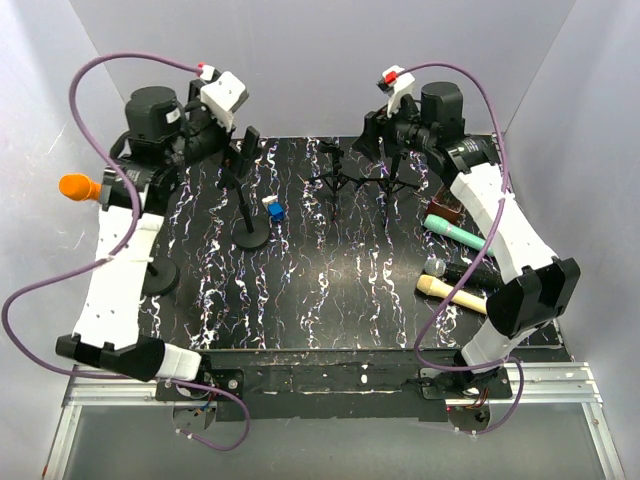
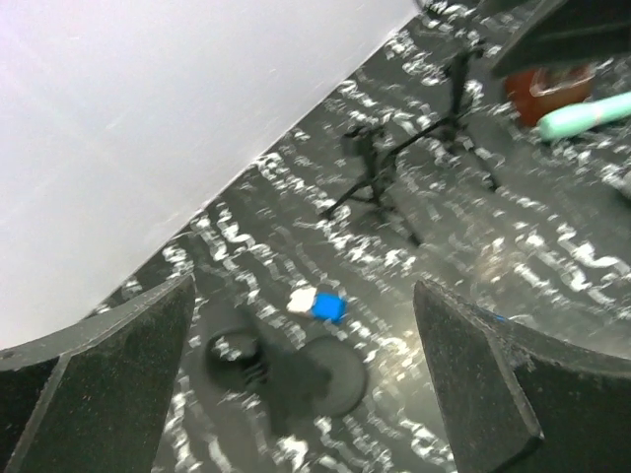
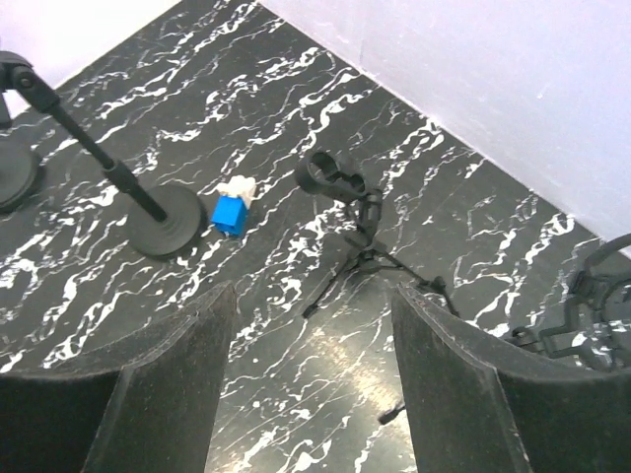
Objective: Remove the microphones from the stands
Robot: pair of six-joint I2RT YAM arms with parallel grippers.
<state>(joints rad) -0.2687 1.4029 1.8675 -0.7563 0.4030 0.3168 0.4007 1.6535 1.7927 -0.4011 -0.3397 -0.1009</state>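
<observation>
"Checking the claws first: what do we record?"

"We find the left gripper (image 2: 306, 296) and the right gripper (image 3: 311, 291) both spread wide, grasping nothing. We note the orange microphone (image 1: 78, 187) raised at the left edge of the table (image 1: 330, 300), well apart from both."

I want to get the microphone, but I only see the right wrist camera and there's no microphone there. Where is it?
Observer: An orange microphone sits at the far left, apparently clipped on a stand beside the left arm.
Operator: Any others?
Observer: Three lie loose near the right arm: a teal microphone, a black microphone, a cream microphone.
Operator: Is that arm holding something?
Observer: No, the left tool is open and empty.
</observation>
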